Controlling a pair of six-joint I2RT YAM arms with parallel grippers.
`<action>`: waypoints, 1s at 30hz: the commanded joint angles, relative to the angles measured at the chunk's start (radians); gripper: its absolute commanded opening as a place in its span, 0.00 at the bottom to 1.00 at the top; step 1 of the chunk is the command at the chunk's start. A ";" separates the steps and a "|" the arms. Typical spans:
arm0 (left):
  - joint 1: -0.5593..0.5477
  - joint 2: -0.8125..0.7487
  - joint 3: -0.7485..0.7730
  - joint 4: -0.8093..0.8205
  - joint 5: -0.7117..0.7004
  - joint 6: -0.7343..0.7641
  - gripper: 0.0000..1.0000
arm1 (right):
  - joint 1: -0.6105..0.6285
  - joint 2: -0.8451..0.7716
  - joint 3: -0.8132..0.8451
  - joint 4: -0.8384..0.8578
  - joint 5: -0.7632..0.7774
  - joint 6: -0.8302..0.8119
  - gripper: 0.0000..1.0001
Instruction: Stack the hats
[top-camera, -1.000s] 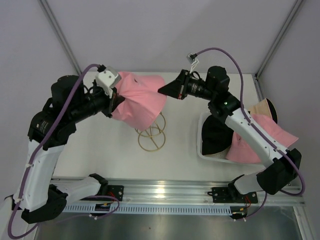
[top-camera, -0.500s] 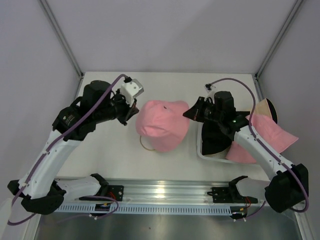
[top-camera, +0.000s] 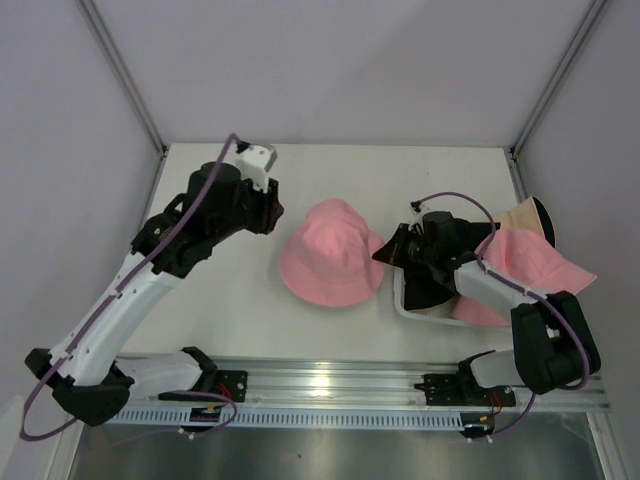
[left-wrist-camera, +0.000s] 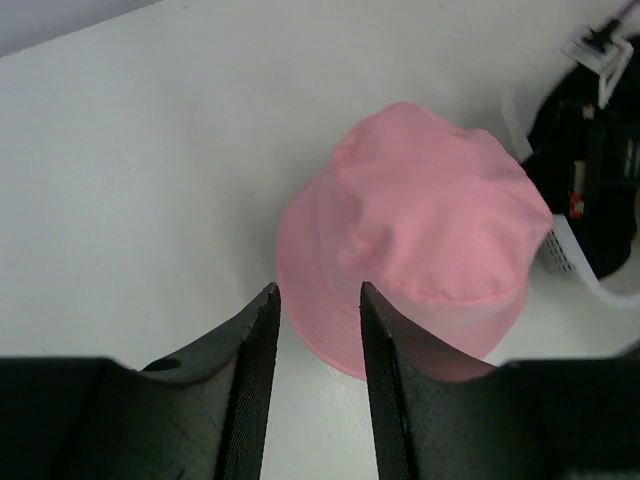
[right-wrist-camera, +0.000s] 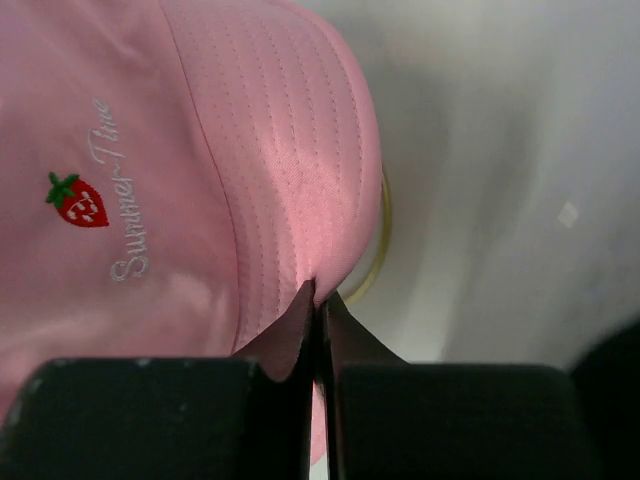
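The white surface (top-camera: 235, 315) lies inside a booth with pale lilac-grey walls (top-camera: 330, 70). Two metal posts (top-camera: 120, 70) rise at its far corners. One slotted rail (top-camera: 330, 385) runs along the 6 o'clock edge, with the two arm bases on it.

One pink hat, the centre hat (top-camera: 330, 265), sits crown-up in the middle of the surface with its brim spread round it. At its 3 o'clock, just beside it, is one white tray (top-camera: 410, 312). The tray holds one black hat (top-camera: 430, 285) and one beige hat (top-camera: 520, 213), with the beige one at the tray's 1 o'clock. It also holds pink cloth (top-camera: 535, 258) draped over the 3 o'clock rim; I cannot tell whether that is one hat or two.

The left fingers (top-camera: 270, 212) hang at the centre hat's 10 o'clock, clear of it. They are parted by a moderate gap and hold nothing. The right fingers (right-wrist-camera: 312, 300) are pressed together at the hat's 3 o'clock brim, pinching its edge.

In the right wrist view one thin gold ring (right-wrist-camera: 381, 240) shows under that brim. One embroidered strawberry (right-wrist-camera: 78, 200) sits on the hat beside the script "Summer Time".
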 joint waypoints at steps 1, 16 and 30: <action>0.102 -0.116 -0.082 0.110 -0.109 -0.261 0.42 | 0.019 0.093 -0.025 0.154 0.024 -0.030 0.00; 0.319 -0.359 -0.797 0.616 0.098 -0.767 0.96 | 0.110 0.100 0.154 0.078 0.165 -0.074 0.13; 0.403 -0.201 -0.928 0.865 0.238 -0.747 0.90 | 0.116 -0.027 0.529 -0.452 0.376 -0.230 0.99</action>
